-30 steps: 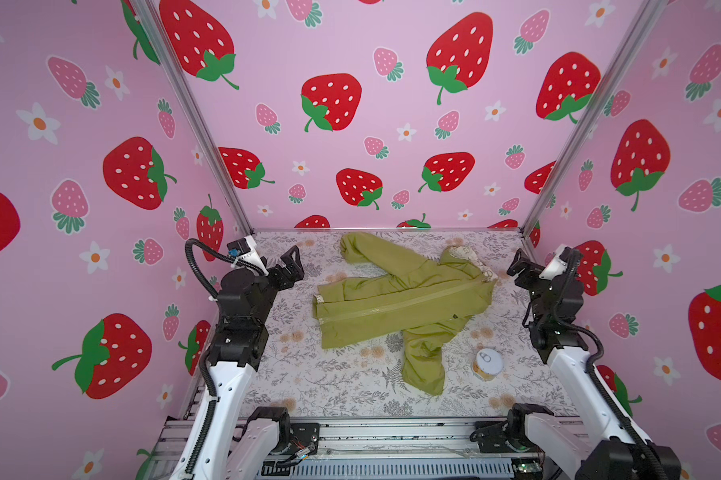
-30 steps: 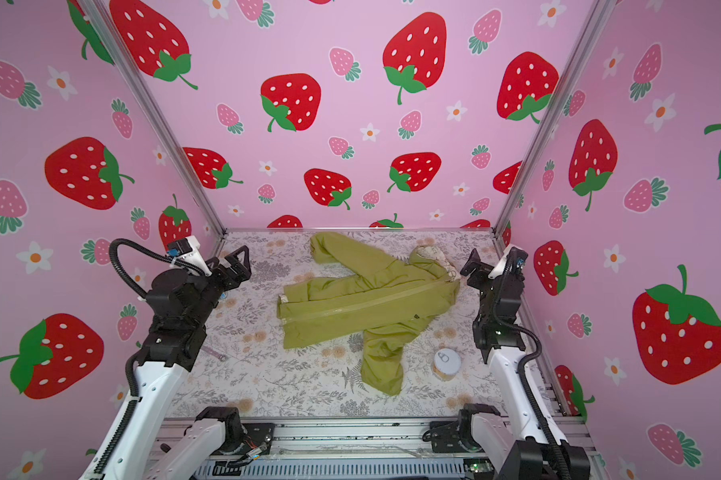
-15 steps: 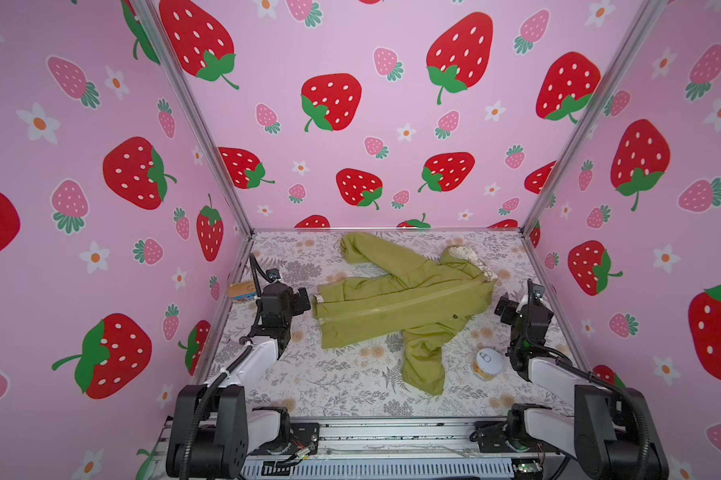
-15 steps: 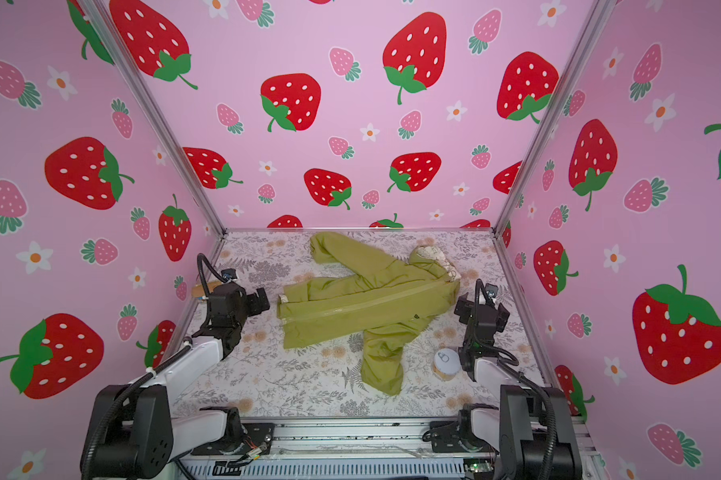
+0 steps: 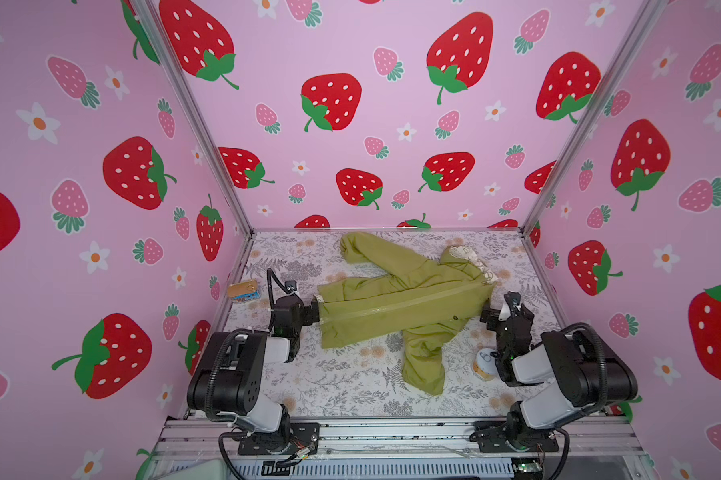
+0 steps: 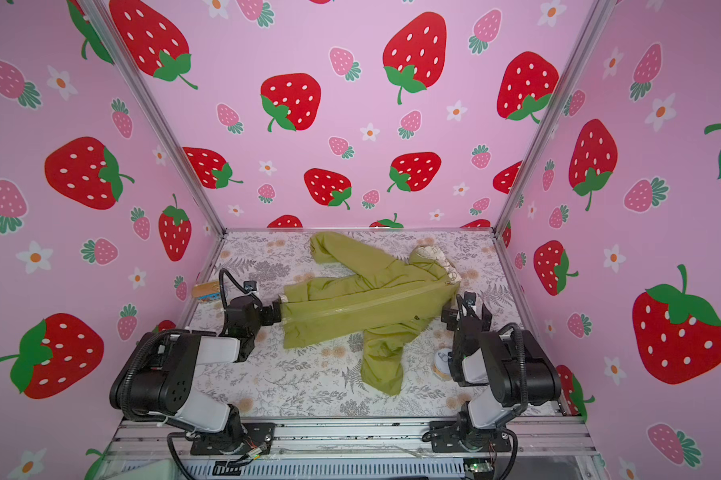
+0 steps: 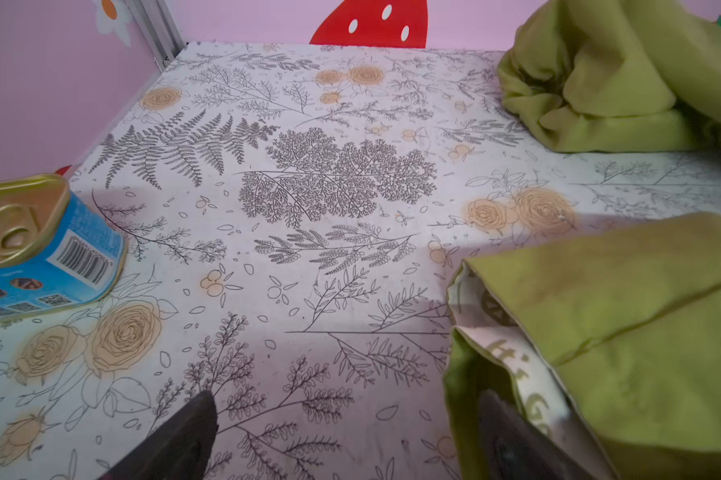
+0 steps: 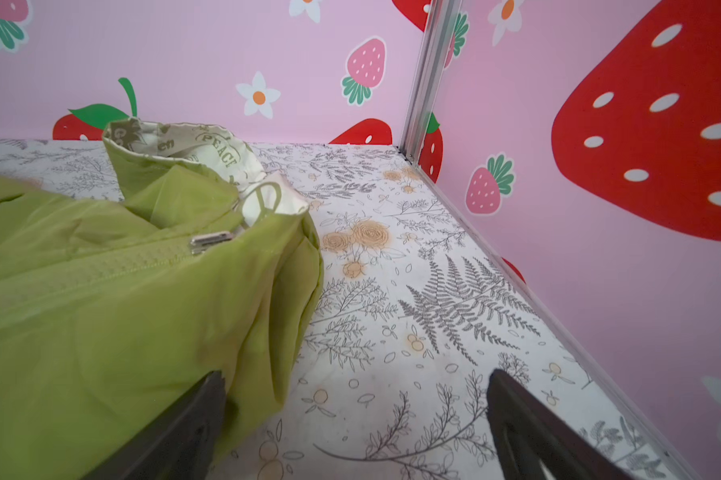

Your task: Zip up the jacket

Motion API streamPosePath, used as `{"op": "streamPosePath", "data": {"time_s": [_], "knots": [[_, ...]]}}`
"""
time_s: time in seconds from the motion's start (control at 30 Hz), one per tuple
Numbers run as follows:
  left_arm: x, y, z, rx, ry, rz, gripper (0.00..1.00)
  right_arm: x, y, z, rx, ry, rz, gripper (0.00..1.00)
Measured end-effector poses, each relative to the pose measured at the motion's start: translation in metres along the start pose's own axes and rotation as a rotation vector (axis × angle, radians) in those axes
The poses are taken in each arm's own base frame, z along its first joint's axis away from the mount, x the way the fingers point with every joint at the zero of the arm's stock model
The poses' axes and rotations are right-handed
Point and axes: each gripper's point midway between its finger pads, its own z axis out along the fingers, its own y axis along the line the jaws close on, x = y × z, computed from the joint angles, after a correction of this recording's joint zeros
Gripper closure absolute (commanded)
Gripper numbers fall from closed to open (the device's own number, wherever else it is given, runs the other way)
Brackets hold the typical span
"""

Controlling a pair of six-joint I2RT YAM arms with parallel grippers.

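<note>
The olive-green jacket (image 5: 396, 299) (image 6: 363, 307) lies flat across the table, hem to the left and hood with its pale printed lining to the right. Its zipper line runs the whole front, and the silver slider (image 8: 210, 242) sits up at the collar. My left gripper (image 5: 315, 312) (image 6: 276, 311) (image 7: 346, 436) is open and low at the hem, one finger on the bare table and the other against the hem's open edge (image 7: 467, 332). My right gripper (image 5: 498, 309) (image 6: 460, 309) (image 8: 354, 415) is open beside the shoulder, one finger in the air by the fabric's edge and nothing between the fingers.
A blue tin with a gold pull-tab lid (image 5: 242, 290) (image 7: 38, 249) lies by the left wall behind my left arm. A small round white container (image 5: 484, 363) (image 6: 443, 362) stands next to the right arm, near the lower sleeve. Pink strawberry walls close in three sides.
Both arms have dropped from a raised pose toward the table; the left gripper now sits at the hem and the right beside the collar. The jacket has not moved.
</note>
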Motion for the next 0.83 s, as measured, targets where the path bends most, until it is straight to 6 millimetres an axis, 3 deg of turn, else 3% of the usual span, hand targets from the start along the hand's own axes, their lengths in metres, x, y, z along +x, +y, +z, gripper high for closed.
{"op": "streamPosePath", "data": {"time_s": [0.13,0.83], "knots": [[-0.012,0.009,0.003,-0.017,-0.024,-0.025,0.01,-0.024,0.003,0.014,0.004,-0.053,0.018,0.01],[-0.013,0.009,0.003,-0.010,-0.026,-0.029,0.01,-0.015,0.004,0.015,0.003,-0.012,0.003,0.01]]}}
